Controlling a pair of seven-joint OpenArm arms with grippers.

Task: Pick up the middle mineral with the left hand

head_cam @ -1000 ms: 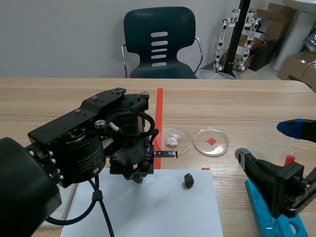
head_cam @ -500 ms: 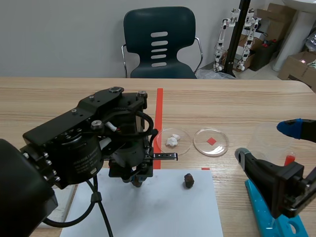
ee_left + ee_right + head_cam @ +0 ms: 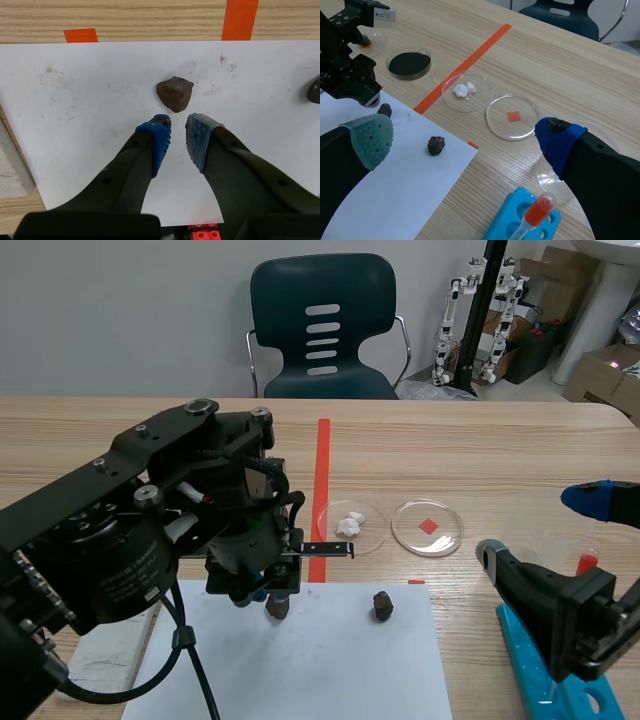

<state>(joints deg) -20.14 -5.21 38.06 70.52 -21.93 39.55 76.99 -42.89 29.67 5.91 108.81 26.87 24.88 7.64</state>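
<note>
A brown mineral (image 3: 174,93) lies on the white paper (image 3: 75,100), just ahead of my left gripper's (image 3: 177,125) fingertips and not between them. The blue pads (image 3: 159,135) stand a narrow gap apart with nothing in it, so the gripper is nearly shut. In the scene view the same mineral (image 3: 277,607) shows right under the left arm's tip. A second dark mineral (image 3: 382,606) lies on the paper further right. My right gripper (image 3: 465,142) hangs wide open and empty at the table's right side.
Beyond the paper stand a petri dish with white pieces (image 3: 350,525) and an empty clear dish (image 3: 428,527). A dish of black powder (image 3: 409,63) sits further left. A blue rack with a red-capped tube (image 3: 520,220) stands at the front right.
The left arm's body has lifted and swung left, while its fingertips stay over the brown mineral. The minerals and the right arm have not moved.
</note>
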